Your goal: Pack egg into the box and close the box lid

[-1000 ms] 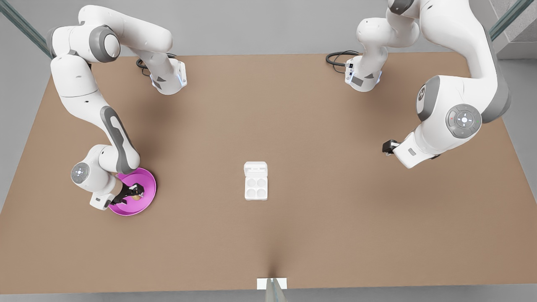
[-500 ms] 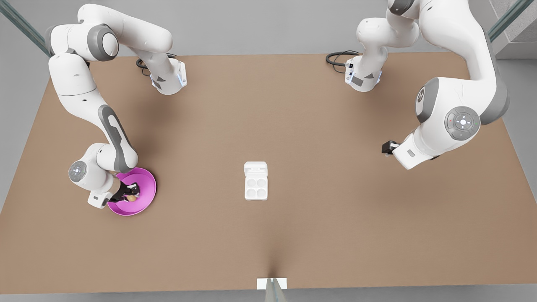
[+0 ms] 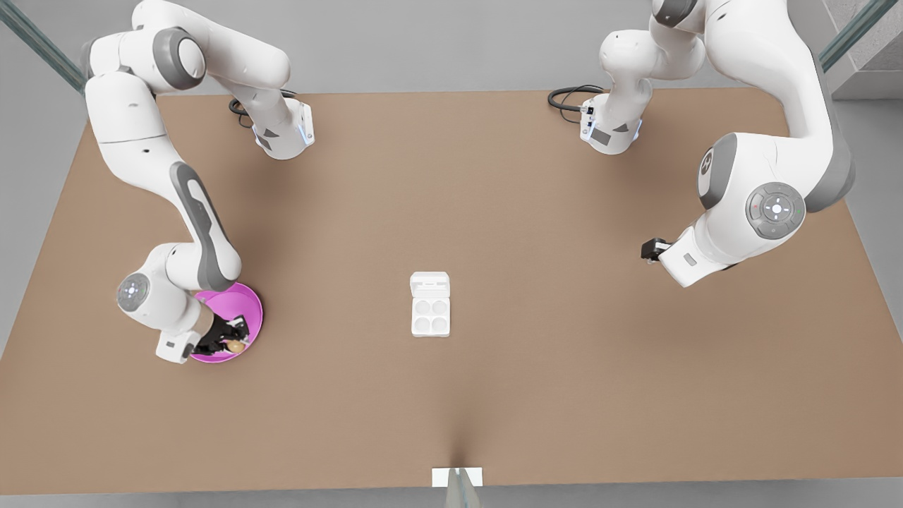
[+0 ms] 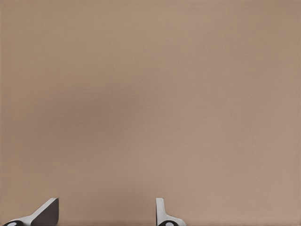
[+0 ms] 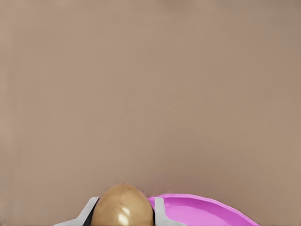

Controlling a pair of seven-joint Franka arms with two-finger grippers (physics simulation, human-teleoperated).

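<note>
The tan-brown egg (image 3: 233,346) (image 5: 123,205) sits between the fingers of my right gripper (image 3: 227,341) (image 5: 123,214), which is shut on it over the near part of the pink plate (image 3: 251,310) (image 5: 202,212) at the front view's left. The white box (image 3: 430,315) lies at the table's middle with its four cups bare. Its box lid (image 3: 429,284) is folded open on the far side. My left gripper (image 3: 647,249) (image 4: 106,214) hangs open over bare table at the front view's right, with nothing between its fingers (image 4: 47,212).
The brown table (image 3: 564,388) stretches wide around the box. Both arm bases (image 3: 282,134) stand at the far edge with black cables (image 3: 564,95). A small white bracket (image 3: 457,477) sits at the near edge.
My right gripper has shifted toward the plate's near rim with the egg held in it. The left arm has barely moved.
</note>
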